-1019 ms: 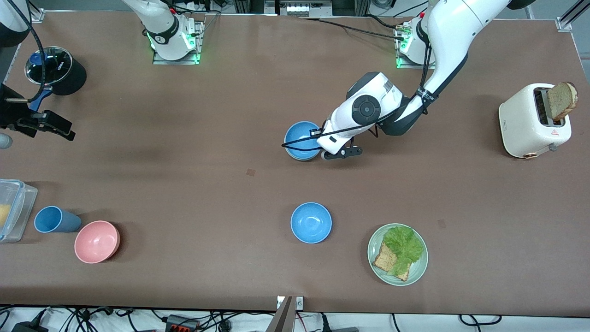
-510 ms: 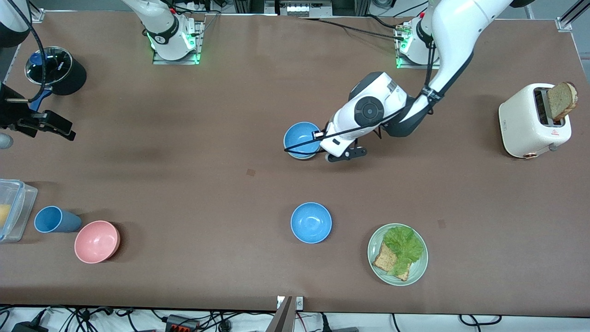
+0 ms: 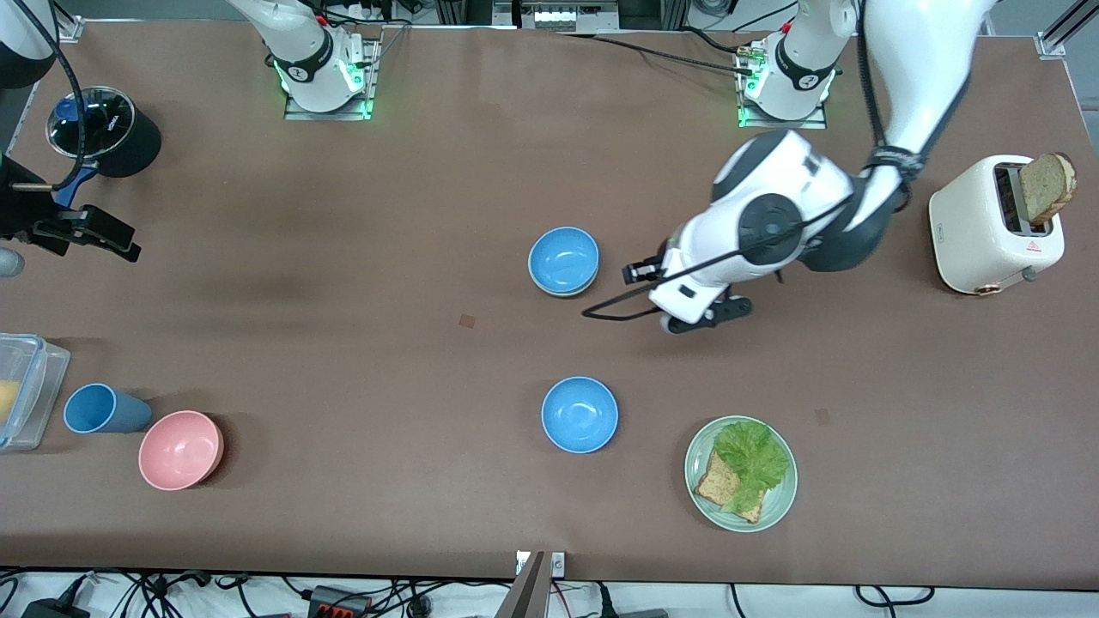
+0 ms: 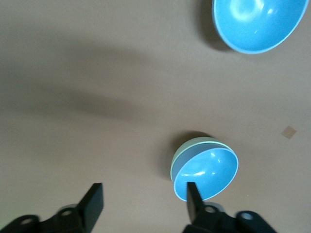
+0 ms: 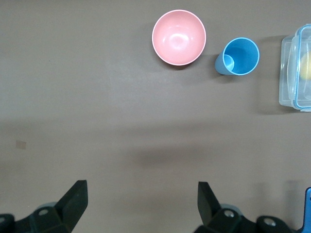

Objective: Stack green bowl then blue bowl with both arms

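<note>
Your left gripper is hanging w/ jaws apart and nothing btwn them, over bare bench just beside the stacked bowls, on the side toward the left arm's end. In the left wrist view you're seeing both fingers spread wide, w/ the stack sitting just off one fingertip, not touching it.

The blue bowl is sitting nested inside the green bowl, mid-bench; only a thin sage rim is showing under the blue one. Stack is resting on the bench, free of both grippers.

A second blue bowl is sitting alone nearer the front camera, well apart from the stack, closer to the front edge. Beside it, toward the left arm's end, a pale-green plate is carrying lettuce and toast.

Your right gripper is waiting w/ jaws apart and empty, up over the right arm's end of the bench. Its wrist view is looking down on a pink bowl and a blue cup just beside it, plus a clear container at the bench edge.

A white toaster w/ a bread slice sticking up is standing near the edge at the left arm's end.
</note>
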`<act>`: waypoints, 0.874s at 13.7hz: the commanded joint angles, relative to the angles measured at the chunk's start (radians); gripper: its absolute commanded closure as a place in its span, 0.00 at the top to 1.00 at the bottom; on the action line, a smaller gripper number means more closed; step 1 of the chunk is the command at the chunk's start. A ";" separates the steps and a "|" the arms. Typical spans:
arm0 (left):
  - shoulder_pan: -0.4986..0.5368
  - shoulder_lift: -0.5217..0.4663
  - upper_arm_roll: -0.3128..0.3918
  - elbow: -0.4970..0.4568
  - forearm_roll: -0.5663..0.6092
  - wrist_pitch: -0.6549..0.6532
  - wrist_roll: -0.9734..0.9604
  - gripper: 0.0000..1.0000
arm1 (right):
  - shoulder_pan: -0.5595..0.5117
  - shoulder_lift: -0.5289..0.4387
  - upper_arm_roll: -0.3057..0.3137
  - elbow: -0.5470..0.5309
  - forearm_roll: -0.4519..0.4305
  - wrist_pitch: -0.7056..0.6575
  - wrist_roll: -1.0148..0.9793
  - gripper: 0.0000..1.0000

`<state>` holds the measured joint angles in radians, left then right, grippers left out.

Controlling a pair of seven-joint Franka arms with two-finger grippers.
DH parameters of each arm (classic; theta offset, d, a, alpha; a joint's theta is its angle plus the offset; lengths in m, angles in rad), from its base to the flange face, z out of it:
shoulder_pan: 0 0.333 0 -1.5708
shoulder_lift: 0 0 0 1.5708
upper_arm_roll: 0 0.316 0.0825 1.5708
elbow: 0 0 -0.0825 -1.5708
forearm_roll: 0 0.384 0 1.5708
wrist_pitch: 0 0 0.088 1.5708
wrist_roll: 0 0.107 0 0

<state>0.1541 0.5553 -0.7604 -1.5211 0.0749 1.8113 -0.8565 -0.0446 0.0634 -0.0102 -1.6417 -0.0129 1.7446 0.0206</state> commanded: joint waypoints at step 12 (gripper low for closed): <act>0.258 -0.055 0.010 0.268 0.017 -0.263 0.657 1.00 | -0.009 0.000 0.009 0.022 -0.002 -0.017 -0.027 1.00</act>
<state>0.4181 0.5384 -0.7583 -1.2815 0.0758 1.5824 -0.2671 -0.0449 0.0627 -0.0102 -1.6344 -0.0129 1.7443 0.0162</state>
